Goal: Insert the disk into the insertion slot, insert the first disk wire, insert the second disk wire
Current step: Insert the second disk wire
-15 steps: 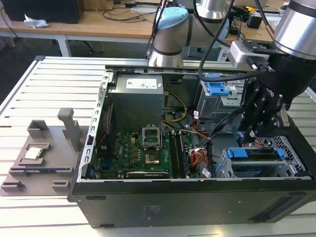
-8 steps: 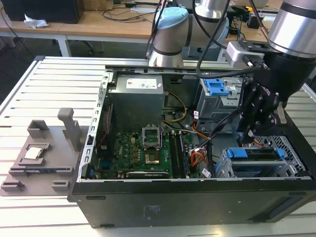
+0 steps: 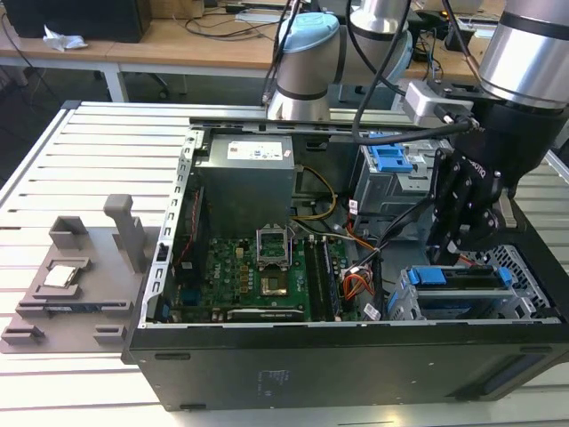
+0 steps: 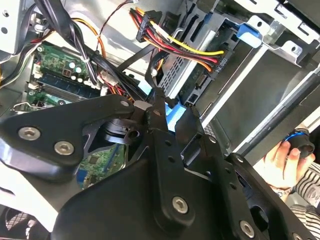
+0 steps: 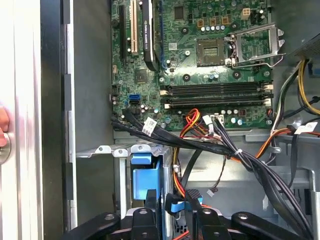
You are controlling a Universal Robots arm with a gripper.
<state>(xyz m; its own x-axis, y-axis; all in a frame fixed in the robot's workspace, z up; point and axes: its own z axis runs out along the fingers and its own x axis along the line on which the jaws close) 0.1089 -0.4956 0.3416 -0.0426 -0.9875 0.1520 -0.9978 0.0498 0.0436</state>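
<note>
Disk: flat drive in a bright blue plastic frame, lying inside the metal cage at the near corner of the computer case, on the exterior view's right. In the first wrist view the blue frame is showing between the cage's thin folded silver walls. The cage sides are perforated; its shape is low and boxy.

Gripper: black and jointed, hanging just above the cage's open end. In both wrist views the fingers are part open, with a blue tab of the disk frame showing between them. I cannot tell whether the fingers are touching the disk.

A bundle of red, yellow and black wires is ending in a flat black connector near the cage.

Case contents: a green circuit board is lying flat on the floor, a grey boxy power supply is sitting at the far wall, and a taller grey bay with a blue latch is standing behind the gripper.

The case is resting on a slatted white table, with a grey moulded tray beside it.

A person's hand is showing past the case edge in the second wrist view.
</note>
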